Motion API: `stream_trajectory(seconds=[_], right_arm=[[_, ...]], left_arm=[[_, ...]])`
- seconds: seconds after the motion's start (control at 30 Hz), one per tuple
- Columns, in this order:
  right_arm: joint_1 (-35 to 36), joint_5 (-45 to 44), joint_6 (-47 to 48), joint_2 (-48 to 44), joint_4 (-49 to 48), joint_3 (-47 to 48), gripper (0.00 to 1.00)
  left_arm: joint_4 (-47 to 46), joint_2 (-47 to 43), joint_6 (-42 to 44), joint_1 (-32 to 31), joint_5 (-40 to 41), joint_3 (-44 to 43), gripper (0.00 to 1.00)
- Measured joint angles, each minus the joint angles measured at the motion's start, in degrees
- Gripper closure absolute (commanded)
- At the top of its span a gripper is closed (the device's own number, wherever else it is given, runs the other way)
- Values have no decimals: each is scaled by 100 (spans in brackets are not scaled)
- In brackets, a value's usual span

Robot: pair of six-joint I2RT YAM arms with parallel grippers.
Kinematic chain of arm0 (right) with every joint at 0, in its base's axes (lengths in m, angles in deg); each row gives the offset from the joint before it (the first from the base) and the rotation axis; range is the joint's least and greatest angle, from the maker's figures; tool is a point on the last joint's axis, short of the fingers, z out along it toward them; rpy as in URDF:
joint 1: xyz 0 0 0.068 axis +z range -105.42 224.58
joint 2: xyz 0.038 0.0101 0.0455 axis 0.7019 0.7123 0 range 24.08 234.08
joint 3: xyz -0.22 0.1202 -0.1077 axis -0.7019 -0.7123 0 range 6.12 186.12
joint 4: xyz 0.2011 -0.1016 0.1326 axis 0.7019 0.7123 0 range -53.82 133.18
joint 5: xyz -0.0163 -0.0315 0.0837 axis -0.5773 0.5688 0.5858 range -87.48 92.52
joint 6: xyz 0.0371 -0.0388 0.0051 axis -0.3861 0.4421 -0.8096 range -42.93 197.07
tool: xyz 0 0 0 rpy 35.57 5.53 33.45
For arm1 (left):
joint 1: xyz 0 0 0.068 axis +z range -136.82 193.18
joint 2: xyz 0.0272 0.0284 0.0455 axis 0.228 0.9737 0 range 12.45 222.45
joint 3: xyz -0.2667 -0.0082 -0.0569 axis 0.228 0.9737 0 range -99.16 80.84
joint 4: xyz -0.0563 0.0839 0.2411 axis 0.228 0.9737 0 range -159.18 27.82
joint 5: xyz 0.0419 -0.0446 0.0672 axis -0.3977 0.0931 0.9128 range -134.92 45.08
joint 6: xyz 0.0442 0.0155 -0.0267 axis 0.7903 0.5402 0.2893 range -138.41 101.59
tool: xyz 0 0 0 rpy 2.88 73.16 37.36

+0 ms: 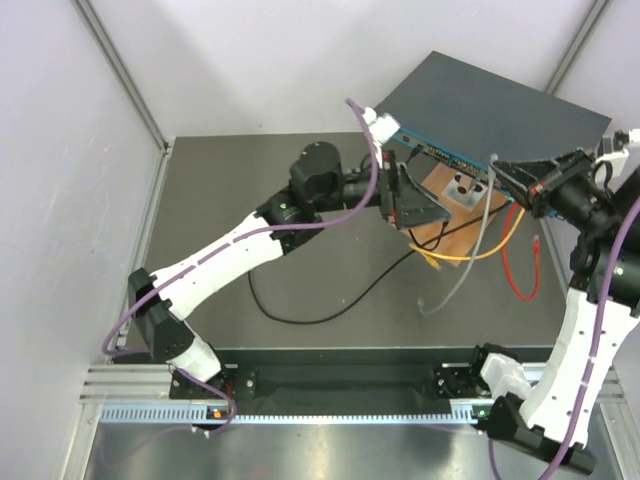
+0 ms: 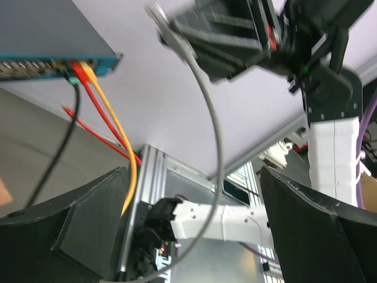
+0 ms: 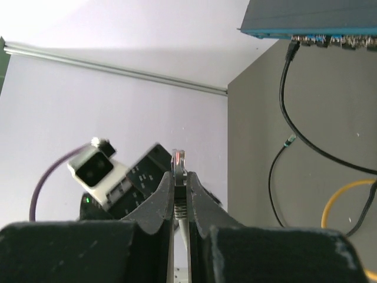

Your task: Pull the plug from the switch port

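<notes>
- At 1 o'clock in the top view: wide flat dark grey-blue metal switch (image 1: 500, 110), set askew, long teal socket face (image 2: 35, 66) turned toward 7 o'clock, far right corner close to the metal frame post (image 1: 580, 40).
- At 3 o'clock, just off the right end of the teal face: right gripper (image 1: 500, 168), fingers (image 3: 159, 200) clenched on the small grey plug (image 3: 178, 158). Plug tip out past the fingertips, apart from every socket.
- From that plug toward 7 o'clock: thin grey cable (image 1: 478, 235), hanging free, loose end down on the mat.
- At centre: left gripper (image 1: 420, 200), fingers (image 2: 88, 230) released and spread wide, nothing between them. Near the teal face, not touching it.
- Seated in sockets at one end of the teal face: black cable (image 3: 283, 88), yellow cable (image 1: 470, 257), red cable (image 1: 504, 252), the red trailing toward 6 o'clock, the other two toward 8 o'clock.
- Just beside the left gripper, below the teal face: small brown wooden board (image 1: 455, 205), partly hidden.
- Room for moving: dark grey table mat (image 1: 220, 220) from 7 to 10 o'clock, bounded by the white wall at 9 o'clock, crossed by the left arm and a loop of the black cable.
</notes>
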Motion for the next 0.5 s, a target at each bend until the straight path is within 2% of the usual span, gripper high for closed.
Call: stream_trajectory(seconds=[0.2, 0.4, 0.5], right_arm=[[605, -509, -208, 479, -507, 50, 100], [1060, -848, -509, 675, -957, 138, 100], [1274, -973, -761, 660, -1281, 138, 100]], left_arm=[[46, 293, -70, -337, 31, -68, 2], [549, 713, 133, -667, 173, -820, 2], [940, 935, 313, -828, 173, -1224, 12]])
